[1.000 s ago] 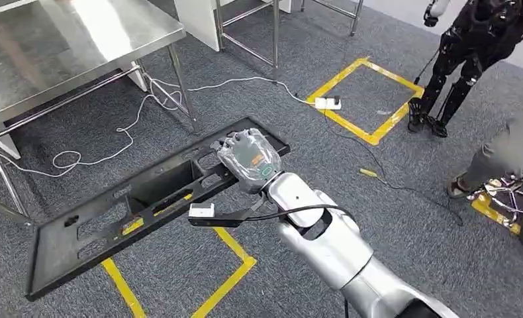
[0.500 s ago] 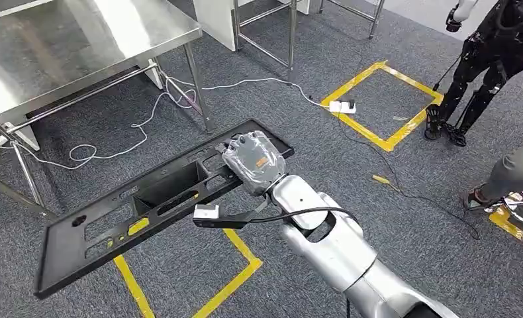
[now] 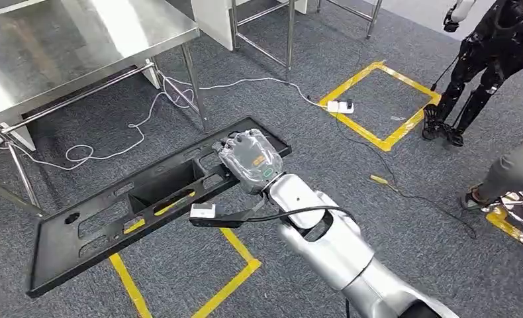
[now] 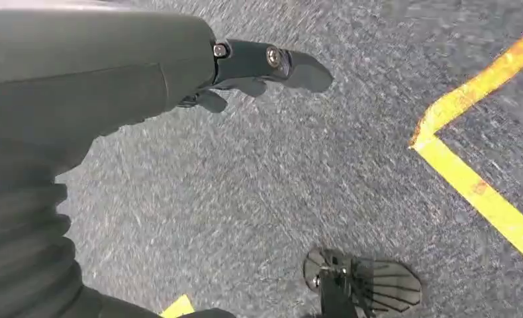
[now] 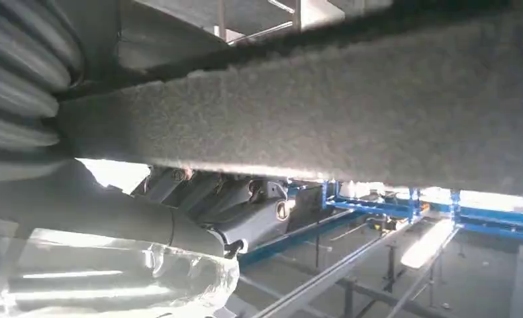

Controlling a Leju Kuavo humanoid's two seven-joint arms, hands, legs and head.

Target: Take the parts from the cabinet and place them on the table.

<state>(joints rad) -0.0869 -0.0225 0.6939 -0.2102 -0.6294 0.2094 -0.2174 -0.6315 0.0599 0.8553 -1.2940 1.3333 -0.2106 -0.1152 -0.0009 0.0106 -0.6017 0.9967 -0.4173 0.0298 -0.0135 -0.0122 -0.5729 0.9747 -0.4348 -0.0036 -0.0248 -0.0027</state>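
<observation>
Head view first, reading from left to right: we see the steel table (image 3: pixel 60 46) at the upper left, its top bare and shining, with a white cable (image 3: pixel 140 126) looping across the grey carpet (image 3: pixel 351 192) beneath it. Below and in front of the table hangs the black part (image 3: pixel 133 212), a long flat frame with cut-outs, held in the air above the yellow floor tape (image 3: pixel 236 281) and running from the lower left up to our right hand (image 3: pixel 251 159). That hand grips the frame at its right end: the fingers (image 3: pixel 236 140) curl over the far edge while the plastic-wrapped back of the hand lies on the near side, so the part's edge sits between fingers and thumb. In the right wrist view the part (image 5: pixel 351 112) crosses close above the thumb (image 5: pixel 100 212), with the darker fingers (image 5: pixel 245 205) tucked under it. Further right, a power strip (image 3: pixel 340 106) lies at a taped square, and a dark robot (image 3: pixel 484 53) stands at the far edge. In the left wrist view our left hand (image 4: pixel 179 73) hangs over the carpet, holding nothing, fingers (image 4: pixel 292 66) loosely extended.
</observation>
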